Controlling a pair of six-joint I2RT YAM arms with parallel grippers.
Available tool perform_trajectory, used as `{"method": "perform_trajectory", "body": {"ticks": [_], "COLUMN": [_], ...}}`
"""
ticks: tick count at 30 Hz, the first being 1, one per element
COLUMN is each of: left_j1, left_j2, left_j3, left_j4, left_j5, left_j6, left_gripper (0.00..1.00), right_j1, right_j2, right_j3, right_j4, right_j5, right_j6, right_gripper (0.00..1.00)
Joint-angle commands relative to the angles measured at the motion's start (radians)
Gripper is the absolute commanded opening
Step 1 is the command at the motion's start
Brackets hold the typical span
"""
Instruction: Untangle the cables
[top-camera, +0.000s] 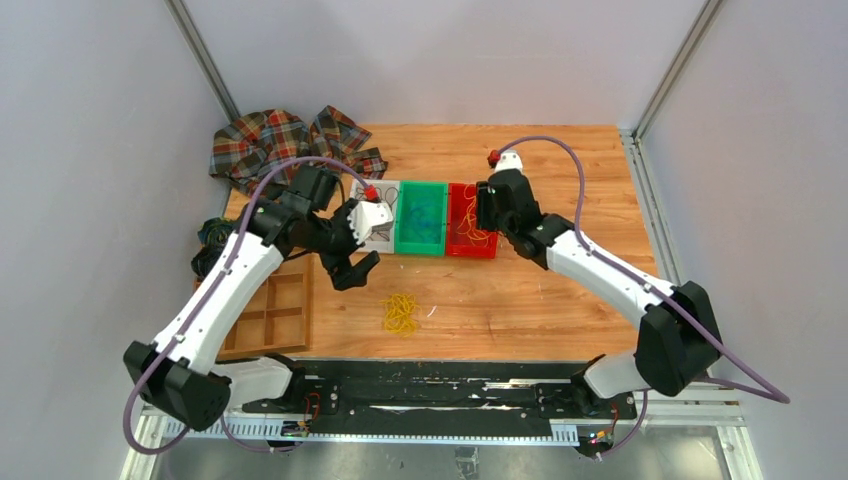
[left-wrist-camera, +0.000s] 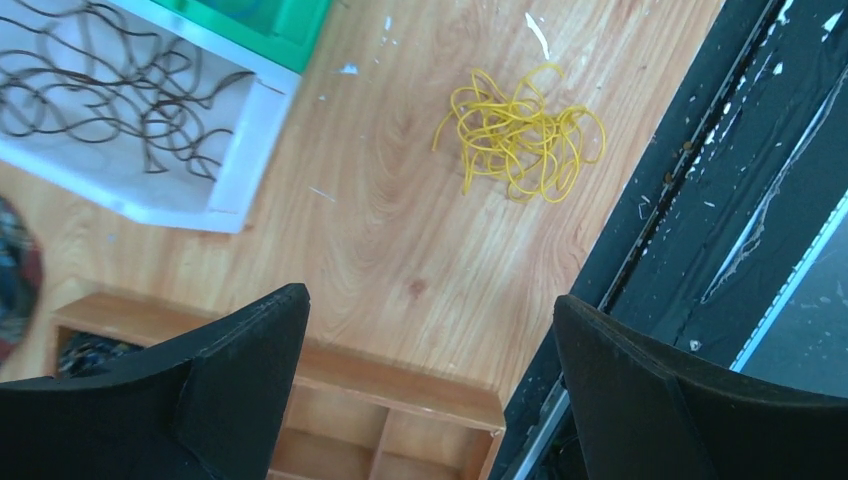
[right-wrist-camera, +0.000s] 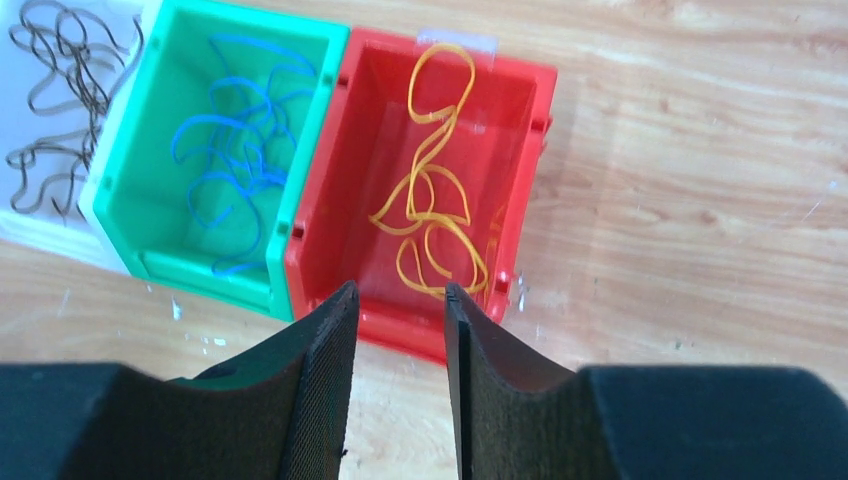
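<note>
Jaws on the left arm (top-camera: 225, 290) stand wide apart and empty, the small bunch of thread-thin yellow wiry cables (left-wrist-camera: 518, 135) lying on the wooden desk (left-wrist-camera: 380, 230) ahead of them, a little off-centre; the right arm (top-camera: 600, 270) has its jaws at a narrow empty gap well above the right side of the red plastic bin (right-wrist-camera: 530, 150). I judge the step is drawing one strand free, so I would pinch a single outer loop, not the knotted middle, and lift slowly. That bunch looks springy, many curled loops crossing in one loose heap.
</note>
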Motion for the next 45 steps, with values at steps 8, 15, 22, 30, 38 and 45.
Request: {"method": "perform_trajectory", "body": {"ticks": [8,15,22,30,38,45], "left_j1": [-0.068,-0.070,-0.084,-0.097,-0.103,-0.103], "left_j2": [0.179,0.292,0.369,0.439,0.409,0.322], "left_j3": [-0.192,-0.253,-0.269,-0.283,-0.278,-0.257], "left_j4": [0.244,0.348,0.374,0.407,0.369,0.280], "left_j5": [-0.006,-0.024,0.013,0.025,0.031,0.084], "left_j6": [0.046,0.054,0.025,0.008,0.020,0.089], "left_gripper": [0.89,0.76,0.62,0.46,0.38,0.57], "right_j1": [0.129,0.138,0.139,0.139,0.139,0.139], "right_j2": [-0.191,-0.276,-0.271,-0.269,-0.270,-0.265], "right_j3": [-0.308,-0.419,-0.423,-0.421,-0.417,-0.412], "right_j4": [0.246,0.349,0.355,0.359,0.355,0.354], "right_j5": [-0.018,-0.033,-0.034,-0.029,-0.033,-0.042], "right_j6": [0.021,0.032,0.044,0.057,0.059,0.062], "right_gripper": [0.36,0.31,0.25,0.19,0.16,0.16]}}
